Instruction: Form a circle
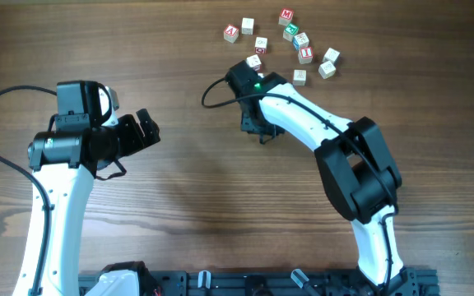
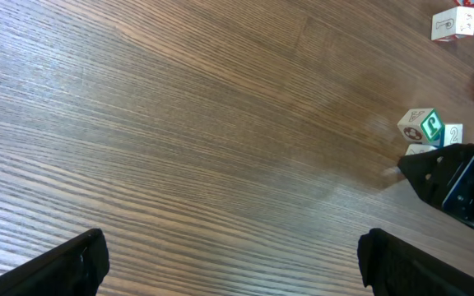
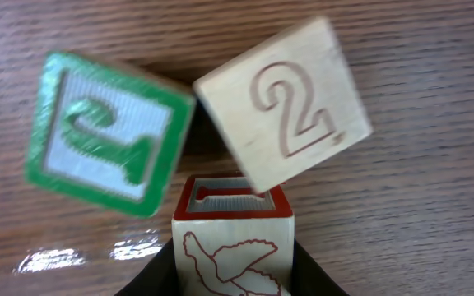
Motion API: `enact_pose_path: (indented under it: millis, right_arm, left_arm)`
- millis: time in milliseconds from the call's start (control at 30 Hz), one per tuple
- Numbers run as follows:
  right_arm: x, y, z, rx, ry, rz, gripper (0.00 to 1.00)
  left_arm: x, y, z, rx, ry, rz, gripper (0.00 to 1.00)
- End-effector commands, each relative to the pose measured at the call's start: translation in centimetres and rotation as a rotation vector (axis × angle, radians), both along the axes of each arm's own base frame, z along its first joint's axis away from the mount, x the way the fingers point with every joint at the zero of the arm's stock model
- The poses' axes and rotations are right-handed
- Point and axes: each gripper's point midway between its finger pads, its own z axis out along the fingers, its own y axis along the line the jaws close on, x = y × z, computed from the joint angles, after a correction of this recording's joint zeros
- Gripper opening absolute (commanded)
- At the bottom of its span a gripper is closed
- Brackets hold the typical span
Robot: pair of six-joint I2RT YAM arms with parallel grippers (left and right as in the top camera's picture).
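Observation:
The circle is a tight group of three tiny wooden cubes, seen in the right wrist view. A green-faced cube (image 3: 105, 136) lies at the left and a pale cube carved with a "2" (image 3: 285, 103) at the right. A red-topped cube with a bird outline (image 3: 230, 234) stands just below them. My right gripper (image 3: 234, 261) is shut on this red-topped cube, one finger on each side. From overhead the right gripper (image 1: 257, 125) hides the group. My left gripper (image 1: 148, 130) hangs open over bare wood at the left, and its own view shows the green cube (image 2: 425, 126) far right.
A loose scatter of several red-, green- and blue-lettered cubes (image 1: 290, 37) lies at the table's far side, just beyond the right gripper. One of them (image 1: 253, 62) sits right beside the right wrist. Arm bases and a black rail (image 1: 262, 284) run along the near edge.

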Motion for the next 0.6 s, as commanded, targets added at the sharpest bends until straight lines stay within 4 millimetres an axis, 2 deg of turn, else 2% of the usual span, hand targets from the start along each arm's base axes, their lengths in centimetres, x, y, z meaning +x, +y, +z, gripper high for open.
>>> enact_pose_path:
  millis: [0,233,300,367,567]
  right_arm:
    - [-0.51,0.23,-0.12,0.001,0.010,0.034,0.26]
    - [-0.27,0.39,-0.09,0.007,0.000,0.036,0.31]
    - [-0.25,0.41,-0.09,0.007,-0.001,0.036,0.35]
    - [-0.24,0.39,-0.09,0.007,-0.001,0.036,0.47]
    - [-0.26,0.36,-0.09,0.006,0.000,0.036,0.62]
  left_arm:
    - [-0.18,0.13,0.14,0.009,-0.010,-0.013,1.00]
    - [-0.18,0.13,0.14,0.009,-0.010,-0.013,1.00]
    - [-0.18,0.13,0.14,0.009,-0.010,-0.013,1.00]
    - [-0.18,0.13,0.14,0.009,-0.010,-0.013,1.00]
    - [-0.18,0.13,0.14,0.009,-0.010,-0.013,1.00]
